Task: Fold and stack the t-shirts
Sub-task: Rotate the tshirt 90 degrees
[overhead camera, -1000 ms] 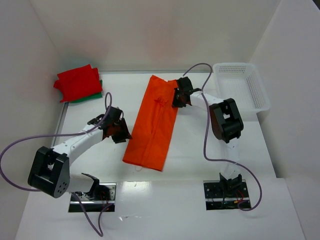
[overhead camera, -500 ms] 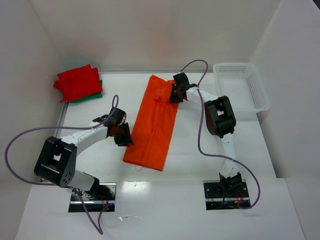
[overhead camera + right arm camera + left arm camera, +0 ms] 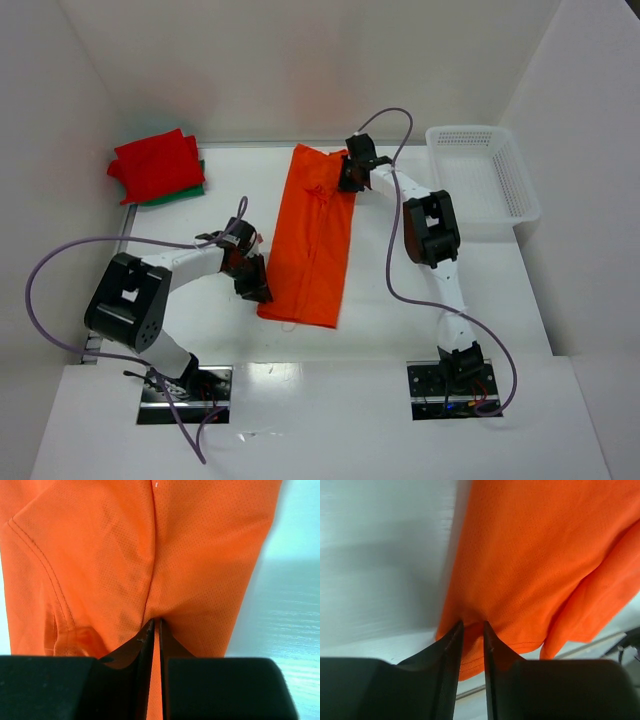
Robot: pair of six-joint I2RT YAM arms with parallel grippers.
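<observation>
Orange cloth is the job in hand. The orange shirt [image 3: 308, 240] lies mid-tabletop as a long narrow strip, its sides already turned in, running from the far edge toward the arms. It looks part-folded: the lengthwise fold is made, but the strip has not yet been doubled end to end, nor placed on the pile. At the far left corner a red shirt [image 3: 155, 165] sits folded on top of a green shirt [image 3: 192, 192], so two look finished and stacked. A white basket [image 3: 520, 190] stands at the far right, with nothing visible in it.

The left end effector [image 3: 252, 285] is at the strip's near left edge. In the wrist view its fingers [image 3: 447, 650] stand narrow with the hem between them. Whether they have truly bitten on the cloth, I cannot tell.

The right end effector [image 3: 348, 178] is at the far right corner of the strip. Its fingers [image 3: 145, 640] are nearly together on a pinch of orange fabric, and creases run out from the tips, so it holds the shirt.

The two grips sit at opposite ends and opposite edges of the strip. What is left, by my reading, is the crosswise fold, then carrying the shirt across the tabletop [image 3: 500, 290] to the red-and-green pile.
</observation>
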